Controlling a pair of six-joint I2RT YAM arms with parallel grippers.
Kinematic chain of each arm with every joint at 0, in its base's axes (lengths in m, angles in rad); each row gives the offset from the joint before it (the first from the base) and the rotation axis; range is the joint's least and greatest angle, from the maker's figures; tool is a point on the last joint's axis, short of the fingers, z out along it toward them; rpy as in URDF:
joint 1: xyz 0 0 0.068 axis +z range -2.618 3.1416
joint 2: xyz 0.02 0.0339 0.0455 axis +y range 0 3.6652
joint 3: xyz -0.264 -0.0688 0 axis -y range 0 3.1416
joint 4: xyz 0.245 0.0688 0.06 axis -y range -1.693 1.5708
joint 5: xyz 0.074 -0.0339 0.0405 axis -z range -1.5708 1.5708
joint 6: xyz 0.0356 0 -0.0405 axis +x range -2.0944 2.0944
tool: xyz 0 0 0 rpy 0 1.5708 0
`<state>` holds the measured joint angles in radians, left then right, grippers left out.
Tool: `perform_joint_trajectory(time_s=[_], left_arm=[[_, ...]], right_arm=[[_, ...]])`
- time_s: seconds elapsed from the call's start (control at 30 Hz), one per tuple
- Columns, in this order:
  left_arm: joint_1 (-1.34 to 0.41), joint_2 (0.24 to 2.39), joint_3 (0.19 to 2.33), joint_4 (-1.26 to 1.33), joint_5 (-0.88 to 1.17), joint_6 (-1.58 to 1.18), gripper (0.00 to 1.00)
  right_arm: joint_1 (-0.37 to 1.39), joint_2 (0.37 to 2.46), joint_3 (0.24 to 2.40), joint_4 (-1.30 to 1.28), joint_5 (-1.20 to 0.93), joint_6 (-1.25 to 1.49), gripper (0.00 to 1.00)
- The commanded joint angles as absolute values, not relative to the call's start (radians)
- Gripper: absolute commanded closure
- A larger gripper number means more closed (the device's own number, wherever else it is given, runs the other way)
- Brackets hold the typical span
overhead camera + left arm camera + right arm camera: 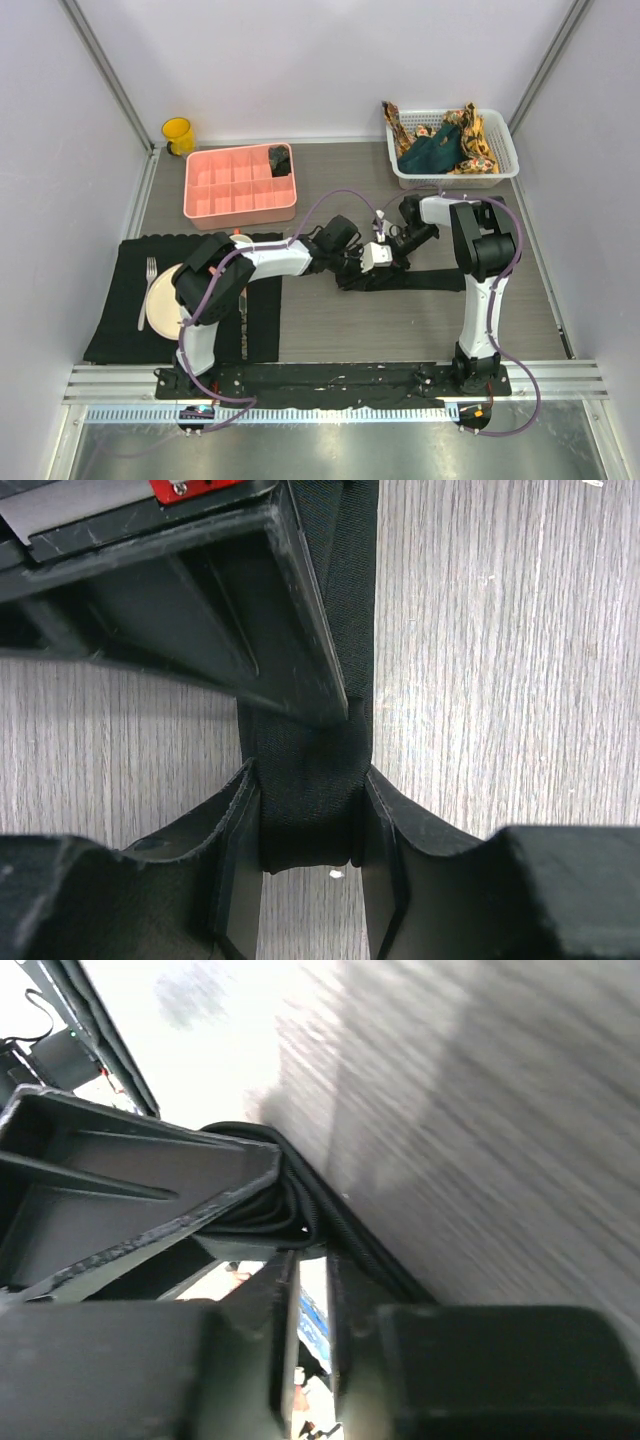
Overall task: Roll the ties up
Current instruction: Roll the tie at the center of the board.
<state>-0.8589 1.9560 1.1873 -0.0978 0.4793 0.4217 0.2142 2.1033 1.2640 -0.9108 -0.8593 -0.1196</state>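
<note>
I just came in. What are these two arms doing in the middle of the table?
They are rolling a black tie that lies flat on the table. The left gripper is partly open around the rolled end. The right gripper sits right beside the roll, its jaws slightly apart with nothing visible between them. A long stretch of the tie is not yet rolled. More ties wait in the white basket at the far right.

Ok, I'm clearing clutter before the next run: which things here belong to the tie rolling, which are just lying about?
Job: black tie; teal tie and patterned ties in the white basket; perhaps the pink tray.
Lying about: yellow mug, black mat, plate, fork.
</note>
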Motion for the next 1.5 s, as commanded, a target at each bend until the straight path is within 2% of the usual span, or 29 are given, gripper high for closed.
perform_joint_trajectory(time_s=[0.0, 0.03, 0.13, 0.37, 0.6, 0.73, 0.77, 0.8, 0.9, 1.0, 1.13, 1.2, 1.33, 1.47], left_arm=[[-0.839, 1.973, 1.172, -0.152, 0.48, 0.391, 0.57], [-0.833, 1.964, 1.158, -0.128, 0.497, 0.376, 0.48], [-0.804, 1.916, 1.092, -0.005, 0.54, 0.328, 0.33], [-0.787, 1.871, 0.907, 0.412, 0.615, 0.256, 0.28], [-0.798, 1.927, 0.885, 0.58, 0.672, 0.271, 0.27], [-0.816, 1.948, 0.899, 0.569, 0.686, 0.313, 0.35], [-0.816, 1.951, 0.907, 0.555, 0.686, 0.324, 0.4], [-0.819, 1.954, 0.913, 0.536, 0.677, 0.33, 0.5], [-0.822, 1.951, 0.927, 0.462, 0.648, 0.345, 0.66], [-0.822, 1.931, 0.946, 0.316, 0.603, 0.383, 0.77], [-0.822, 1.917, 0.972, 0.114, 0.507, 0.411, 0.83], [-0.822, 1.919, 0.986, 0.066, 0.488, 0.413, 0.84], [-0.824, 1.934, 1.037, -0.027, 0.448, 0.41, 0.84], [-0.825, 1.951, 1.077, -0.064, 0.434, 0.407, 0.82]], right_arm=[[0.216, 2.137, 1.267, -0.839, -0.712, -0.118, 0.89], [0.216, 2.143, 1.267, -0.838, -0.7, -0.111, 0.92], [0.218, 2.151, 1.264, -0.831, -0.661, -0.106, 0.98], [0.218, 2.172, 1.262, -0.822, -0.634, -0.087, 0.99], [0.218, 2.201, 1.282, -0.821, -0.641, -0.064, 0.99], [0.222, 2.212, 1.298, -0.827, -0.647, -0.063, 0.99], [0.222, 2.212, 1.299, -0.827, -0.649, -0.063, 0.99], [0.222, 2.21, 1.301, -0.827, -0.65, -0.063, 0.99], [0.222, 2.203, 1.304, -0.827, -0.676, -0.06, 0.99], [0.221, 2.157, 1.319, -0.845, -0.722, -0.063, 0.95], [0.201, 2.051, 1.33, -0.89, -0.813, -0.064, 0.81], [0.196, 1.999, 1.338, -0.905, -0.837, -0.064, 0.77], [0.196, 1.953, 1.332, -0.931, -0.961, -0.041, 0.61], [0.221, 1.954, 1.319, -0.931, -0.999, -0.009, 0.59]])
